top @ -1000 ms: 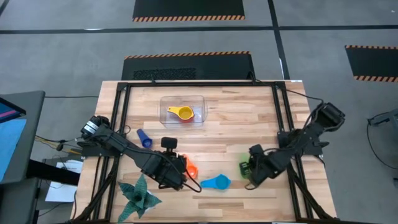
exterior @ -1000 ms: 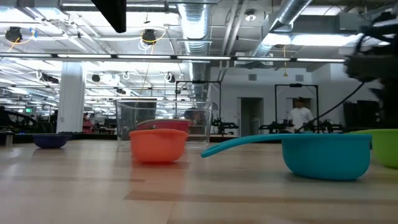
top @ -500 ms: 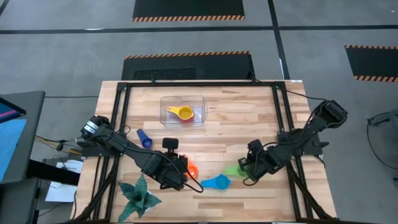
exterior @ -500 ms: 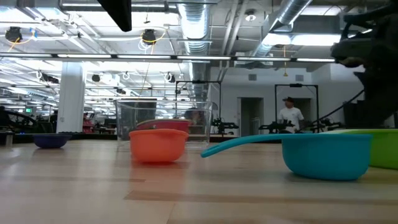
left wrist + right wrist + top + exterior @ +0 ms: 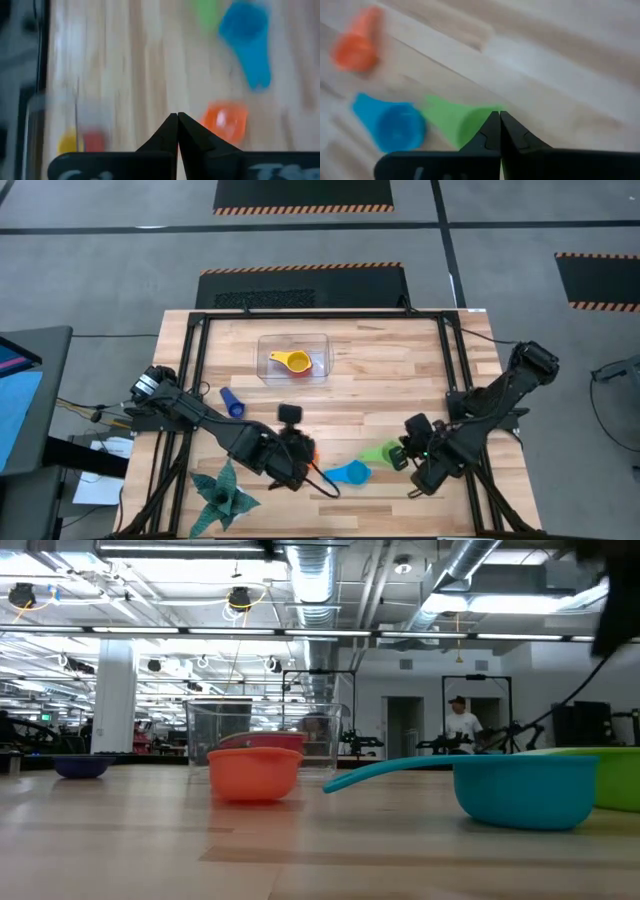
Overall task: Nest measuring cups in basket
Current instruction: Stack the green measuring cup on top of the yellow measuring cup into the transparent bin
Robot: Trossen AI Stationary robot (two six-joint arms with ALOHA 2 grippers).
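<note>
Right gripper (image 5: 499,116), fingers pressed together, hovers near the green cup (image 5: 378,453), just right of the blue cup (image 5: 350,473). Left gripper (image 5: 177,117), also closed and empty, hovers by the orange cup (image 5: 306,450). Since a moment ago, the right arm has drawn back and the left has shifted right. Yellow cup (image 5: 292,362) lies in the basket (image 5: 322,343); the red one (image 5: 262,741) beneath it is mostly hidden.

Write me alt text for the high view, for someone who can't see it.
Overhead view of a wooden table: a clear basket near the far edge holds a yellow cup and a red cup. Near the front, the left gripper hovers over an orange cup, and the right gripper hovers near a green cup and light-blue cup.
</note>
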